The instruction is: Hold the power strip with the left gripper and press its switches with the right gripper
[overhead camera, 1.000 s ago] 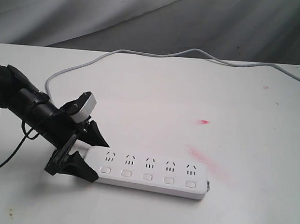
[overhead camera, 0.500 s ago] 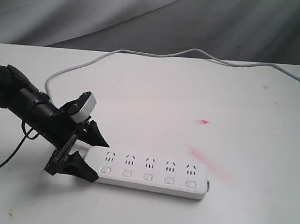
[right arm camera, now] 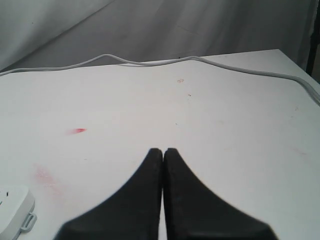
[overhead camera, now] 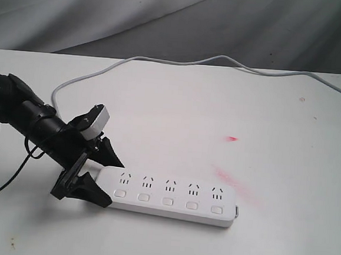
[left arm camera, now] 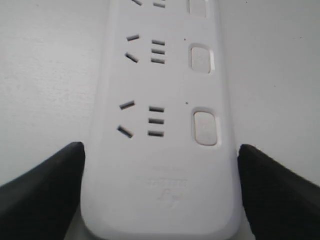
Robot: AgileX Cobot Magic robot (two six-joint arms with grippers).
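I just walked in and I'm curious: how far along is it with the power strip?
Holding looks done: the left gripper clamps the end of the power strip from both sides. In hand: the right gripper, shut, is away from it over the table. Left: pressing the switches.

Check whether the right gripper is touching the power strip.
Apart. The right wrist view shows the right gripper, shut, with bare table between it and the power strip.

Exterior camera looks obliquely down on the table (overhead camera: pixel 178 104); all three views share the power strip (overhead camera: pixel 171 196).
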